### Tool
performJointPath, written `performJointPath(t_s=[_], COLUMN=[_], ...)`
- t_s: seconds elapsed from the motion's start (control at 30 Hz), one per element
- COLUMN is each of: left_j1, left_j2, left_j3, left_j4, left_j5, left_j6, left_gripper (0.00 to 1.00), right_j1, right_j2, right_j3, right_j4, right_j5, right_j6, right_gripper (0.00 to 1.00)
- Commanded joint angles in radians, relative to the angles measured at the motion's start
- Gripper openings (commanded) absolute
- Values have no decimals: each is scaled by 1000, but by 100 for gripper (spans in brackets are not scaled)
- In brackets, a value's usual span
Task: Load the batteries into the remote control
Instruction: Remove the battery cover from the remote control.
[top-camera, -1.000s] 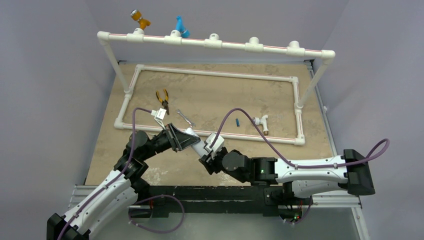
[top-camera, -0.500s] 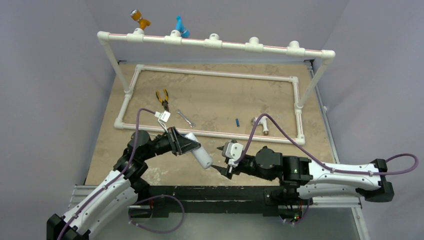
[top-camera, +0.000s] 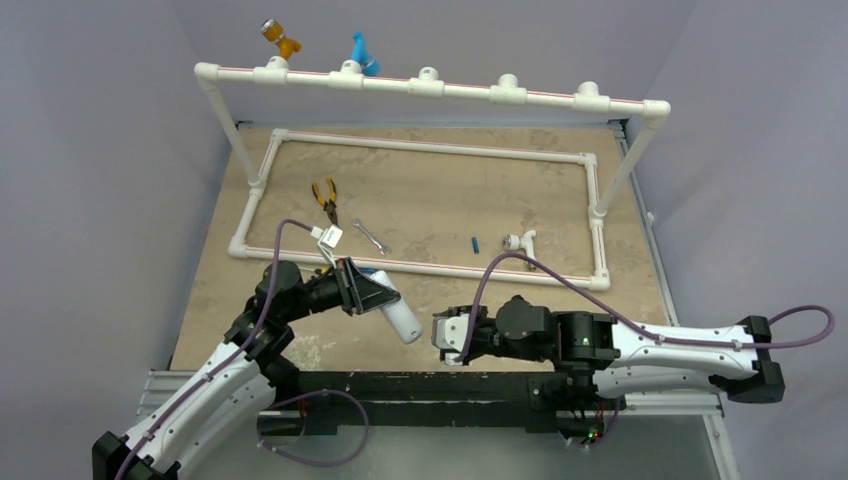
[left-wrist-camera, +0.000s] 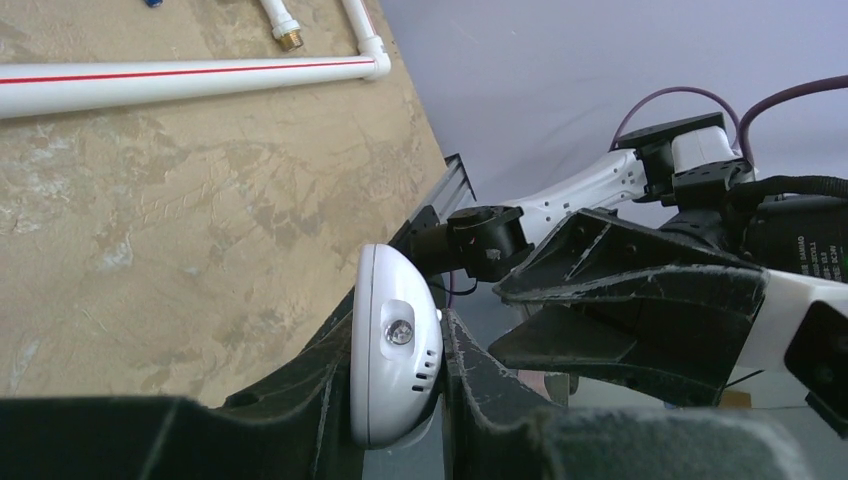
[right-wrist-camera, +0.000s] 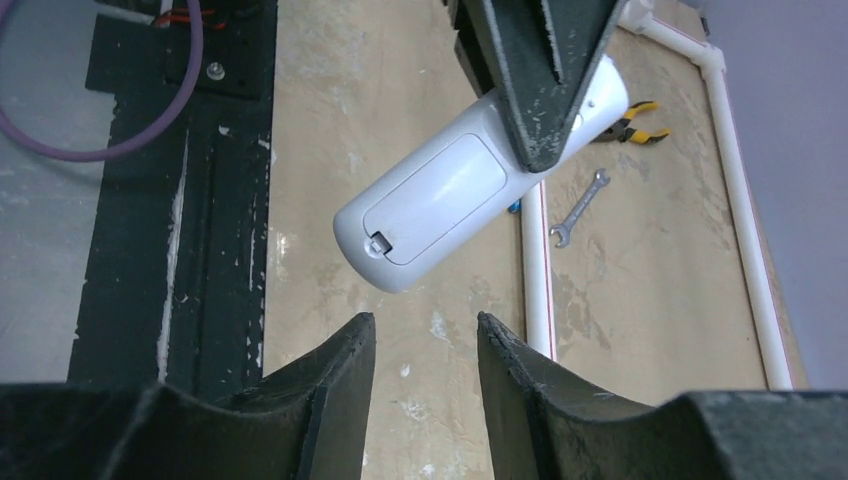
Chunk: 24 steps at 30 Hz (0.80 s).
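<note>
- The left gripper (top-camera: 375, 293) grips one end of the remote control (top-camera: 400, 318), holding it clear of the table (top-camera: 450, 190).
- The handset's long axis runs from those fingers toward the right gripper (right-wrist-camera: 422, 335), with its closed back cover (right-wrist-camera: 440, 195) facing that gripper.
- The right fingers are spread and empty; the remote's latch end hangs just ahead of the gap between them, not touching.
- One battery (top-camera: 475, 243) lies on the table well beyond both sets of fingers, past the white pipe rail (top-camera: 470, 268), and looks nearer the right arm.
</note>
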<state>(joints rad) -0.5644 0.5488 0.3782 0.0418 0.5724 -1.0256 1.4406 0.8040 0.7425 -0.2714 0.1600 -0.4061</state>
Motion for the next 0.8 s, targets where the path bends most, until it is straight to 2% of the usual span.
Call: performJointPath(t_s=[0.0, 0.07, 0.33, 0.53, 0.77], left_j1=[-3, -4, -3, -3, -3], left_j2=[5, 9, 14, 21, 25], left_j3=[33, 32, 29, 20, 16], left_j4=[39, 48, 53, 82, 105], left_j5=[4, 4, 8, 15, 29], left_j6=[-2, -11, -25, -46, -58], left_gripper=[0, 0, 0, 0, 0], right_j1=[-2, -2, -2, -2, -1], right_j2=[45, 54, 70, 109, 124], right_j3=[35, 14, -17, -6, -21], right_j4=[50, 106, 199, 174, 193], right_j5=[-49, -55, -95, -129, -109], right_j6=[-71, -81, -106, -138, -152], right_gripper=[37, 32, 31, 42, 40])
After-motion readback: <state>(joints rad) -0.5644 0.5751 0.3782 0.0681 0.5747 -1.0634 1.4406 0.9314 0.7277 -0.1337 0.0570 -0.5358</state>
